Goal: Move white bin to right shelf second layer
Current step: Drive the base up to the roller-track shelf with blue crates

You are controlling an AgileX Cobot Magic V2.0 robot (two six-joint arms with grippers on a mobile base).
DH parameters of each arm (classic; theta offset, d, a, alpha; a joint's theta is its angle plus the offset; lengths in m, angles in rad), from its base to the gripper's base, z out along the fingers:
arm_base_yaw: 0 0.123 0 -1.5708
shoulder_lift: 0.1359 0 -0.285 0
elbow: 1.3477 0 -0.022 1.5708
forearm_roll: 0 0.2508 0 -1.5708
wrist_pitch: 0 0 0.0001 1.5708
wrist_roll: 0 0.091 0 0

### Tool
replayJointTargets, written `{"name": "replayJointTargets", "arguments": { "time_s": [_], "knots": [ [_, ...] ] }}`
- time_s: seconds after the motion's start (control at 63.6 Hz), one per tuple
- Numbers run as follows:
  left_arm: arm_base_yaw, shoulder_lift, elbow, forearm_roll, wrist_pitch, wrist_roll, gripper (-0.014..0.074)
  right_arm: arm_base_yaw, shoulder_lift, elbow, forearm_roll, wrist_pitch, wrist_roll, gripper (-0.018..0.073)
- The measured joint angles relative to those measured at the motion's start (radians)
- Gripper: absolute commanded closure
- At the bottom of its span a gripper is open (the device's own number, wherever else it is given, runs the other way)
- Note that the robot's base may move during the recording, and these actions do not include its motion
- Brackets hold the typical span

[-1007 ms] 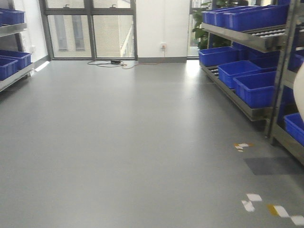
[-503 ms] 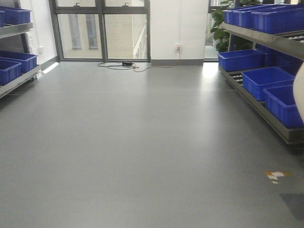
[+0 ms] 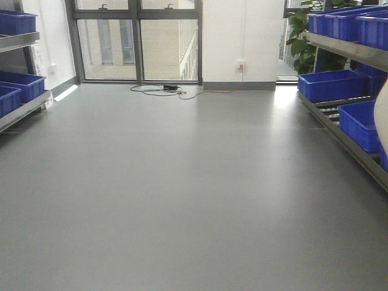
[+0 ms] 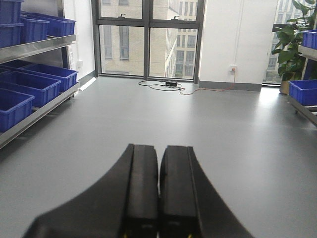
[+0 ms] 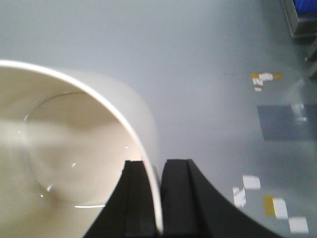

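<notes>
- The grey floor (image 3: pixel 182 182) fills most of the front view, running back to a wall of tall windows (image 3: pixel 139 42).
- The right rack stands along the right edge. The right shelf second layer (image 3: pixel 342 48), the upper of the 2 levels seen here, is grey steel and carries blue crates (image 3: pixel 364 24). More blue crates sit on the roller rails of the level below it.
- A left rack (image 4: pixel 34 49) lines the opposite side, also with blue crates on 2 levels.
- The white bin (image 5: pixel 74 148) is held over the floor, not on any shelf. The right wrist view looks into its glossy cream inside. In the front view only a pale sliver of it shows at the right border, in front of the right rack.
- The right tool (image 5: pixel 158 171) is clamped on the bin's rim, with 1 black finger inside the wall and 1 outside.
- The left tool (image 4: pixel 159 148) is clenched with nothing in it. Its 2 fingers are pressed together and point out over the floor.
- A green plant (image 3: pixel 298 36) stands at the far end of the right rack.
- A dark grey patch (image 5: pixel 285 121) lies on the floor near white and yellow tape marks (image 5: pixel 262 78).
- A loose cable (image 3: pixel 163 91) lies by the windows.
</notes>
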Motion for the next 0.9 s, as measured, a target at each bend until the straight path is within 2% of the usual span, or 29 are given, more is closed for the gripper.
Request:
{"name": "replayJointTargets", "arguments": {
  "time_s": [0.897],
  "knots": [
    [0.0,0.0,0.0,0.0,0.0,0.0,0.0512,0.0,0.0,0.0,0.0,0.0,0.0,0.051]
  ]
}}
